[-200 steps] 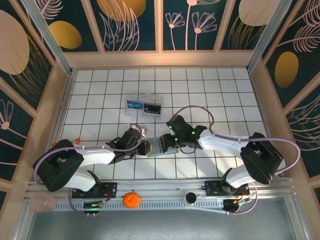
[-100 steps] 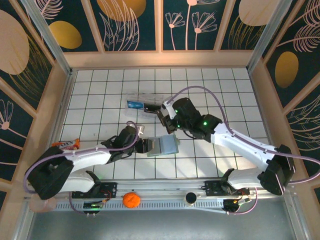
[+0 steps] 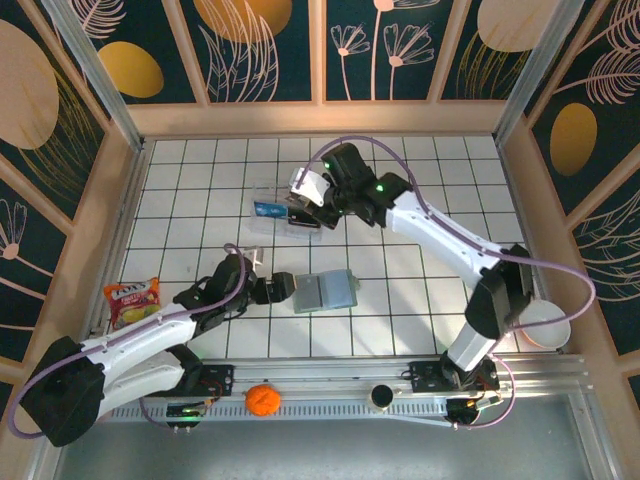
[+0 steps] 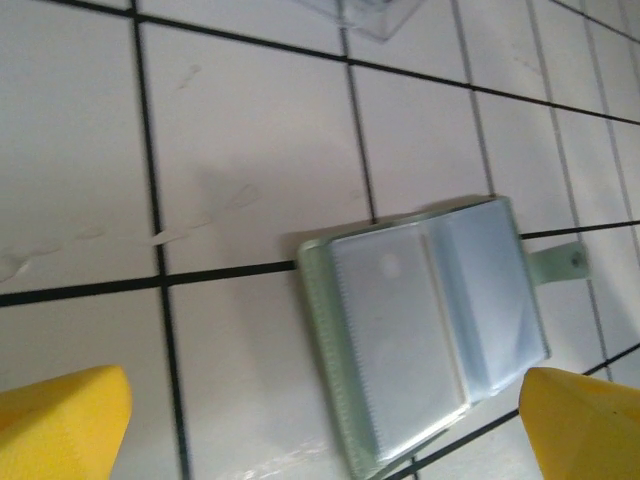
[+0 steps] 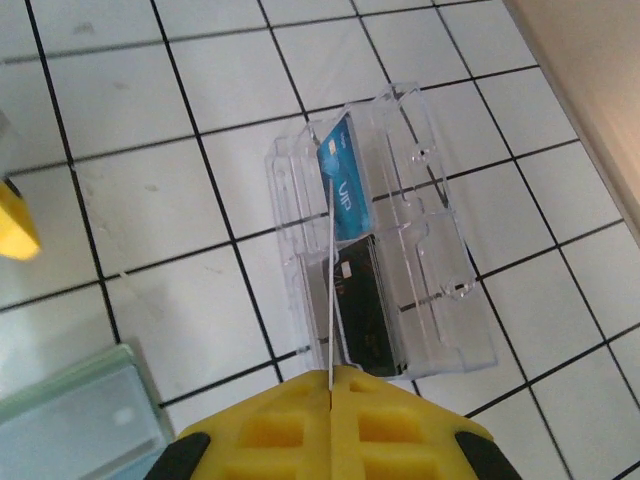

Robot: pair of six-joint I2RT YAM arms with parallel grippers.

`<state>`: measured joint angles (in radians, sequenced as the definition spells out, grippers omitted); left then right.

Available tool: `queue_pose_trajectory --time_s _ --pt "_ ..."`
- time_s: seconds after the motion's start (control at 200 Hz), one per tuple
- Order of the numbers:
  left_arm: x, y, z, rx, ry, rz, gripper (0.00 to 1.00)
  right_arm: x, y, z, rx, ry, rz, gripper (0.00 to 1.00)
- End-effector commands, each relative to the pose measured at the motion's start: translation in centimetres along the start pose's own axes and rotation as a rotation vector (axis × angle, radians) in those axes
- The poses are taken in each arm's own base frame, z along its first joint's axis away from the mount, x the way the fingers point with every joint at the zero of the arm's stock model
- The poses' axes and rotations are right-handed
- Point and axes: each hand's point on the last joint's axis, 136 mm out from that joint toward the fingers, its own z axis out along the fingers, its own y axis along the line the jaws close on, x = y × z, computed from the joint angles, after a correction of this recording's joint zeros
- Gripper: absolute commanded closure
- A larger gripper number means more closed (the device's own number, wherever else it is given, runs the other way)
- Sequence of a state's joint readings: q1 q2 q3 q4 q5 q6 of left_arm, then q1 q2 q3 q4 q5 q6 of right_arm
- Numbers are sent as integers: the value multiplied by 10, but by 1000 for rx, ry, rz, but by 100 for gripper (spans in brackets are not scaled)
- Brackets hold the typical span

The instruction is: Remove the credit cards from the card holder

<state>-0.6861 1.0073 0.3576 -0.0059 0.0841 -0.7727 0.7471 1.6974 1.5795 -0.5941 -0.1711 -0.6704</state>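
The card holder [image 3: 326,292] lies open and flat on the tiled floor, its pale blue-grey inner faces [image 4: 430,320] up. My left gripper [image 3: 276,287] is open just to its left; the yellow fingertips [image 4: 62,420] stand wide apart with nothing between them. My right gripper [image 3: 312,196] is shut on a thin white credit card [image 5: 328,300], seen edge-on, and hovers over the clear plastic box [image 5: 440,250]. That box holds a blue card [image 5: 345,185] and a black card [image 5: 365,310]. A corner of the card holder [image 5: 80,425] shows below the right gripper [image 5: 330,385].
A snack packet [image 3: 132,300] lies at the left wall. A white bowl [image 3: 548,322] stands at the right wall. An orange ball [image 3: 262,400] and a pink cup [image 3: 85,405] sit on the front rail. The clear box [image 3: 265,192] sits mid-table.
My left gripper opened, let go of the card holder and drew back to the left. My right gripper carried the white card away from the holder to above the clear box.
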Motion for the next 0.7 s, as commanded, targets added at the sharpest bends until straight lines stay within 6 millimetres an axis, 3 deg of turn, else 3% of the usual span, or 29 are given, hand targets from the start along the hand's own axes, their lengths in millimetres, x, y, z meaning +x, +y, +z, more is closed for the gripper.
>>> queue_pose_trajectory --time_s 0.0,0.19,0.395,0.696 --pt "5 12 -2 -44 17 -35 1 24 4 17 -107 96 -104 100" --pt "6 20 -2 -96 33 -36 1 29 -20 45 -115 136 -165 100" --pt "3 23 -1 -134 37 -23 1 36 -32 74 -116 194 -198 100" --pt "1 26 0 -153 33 -8 1 44 -24 92 -148 221 -195 100"
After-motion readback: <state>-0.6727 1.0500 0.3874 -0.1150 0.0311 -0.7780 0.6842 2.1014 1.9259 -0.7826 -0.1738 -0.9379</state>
